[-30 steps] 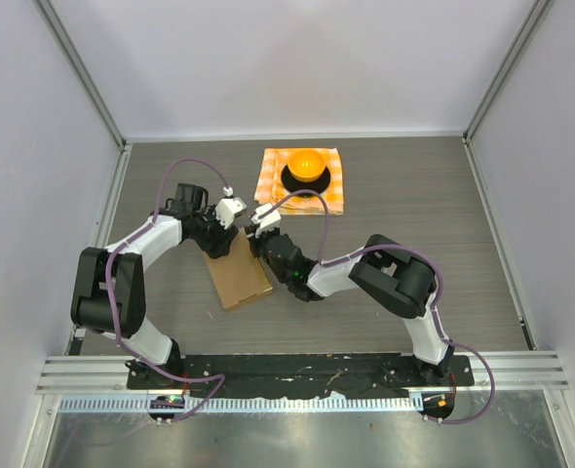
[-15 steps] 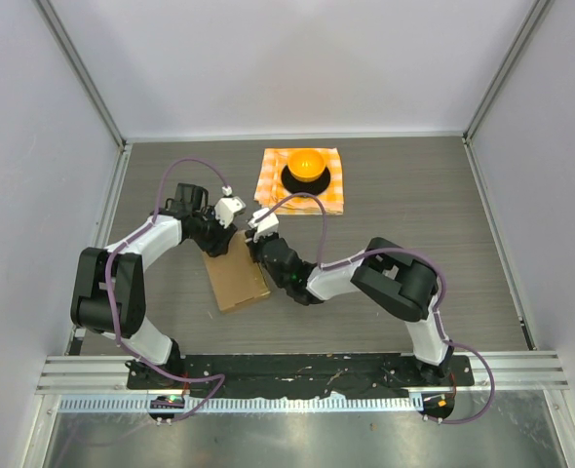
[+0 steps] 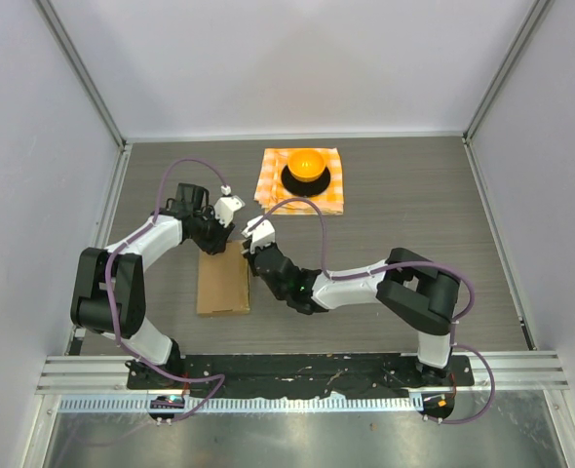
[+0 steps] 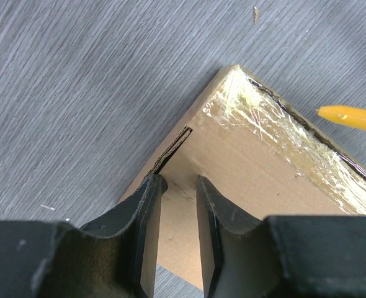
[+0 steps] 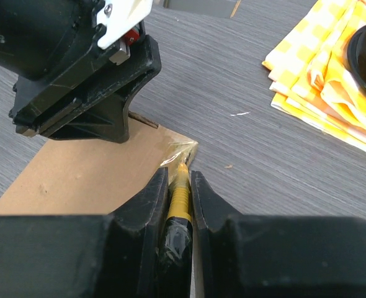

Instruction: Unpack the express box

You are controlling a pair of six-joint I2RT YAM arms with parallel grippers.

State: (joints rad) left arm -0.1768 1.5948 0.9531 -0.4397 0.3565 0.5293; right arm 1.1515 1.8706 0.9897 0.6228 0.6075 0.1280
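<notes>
The flat brown express box [image 3: 223, 285] lies closed on the table [image 3: 414, 205], clear tape along 1 edge.

The express box [image 3: 223, 285] lies flat on the table [image 3: 414, 214], left of the middle and nearer my arms' bases than the far wall. My left gripper [image 4: 177, 180] stands over the box's far end, one finger at the side edge and the other above the top face. My right gripper [image 5: 178, 172] sits at the far right corner, just beside the left one, with my tool [image 5: 179, 198] between its fingers (the tip meets that corner). Behind the box and to the right, well apart from it, lies the cloth [image 3: 273, 180]. A dish [image 3: 289, 177] sits on the cloth, and a round object [image 3: 307, 161] sits in the dish.
</notes>
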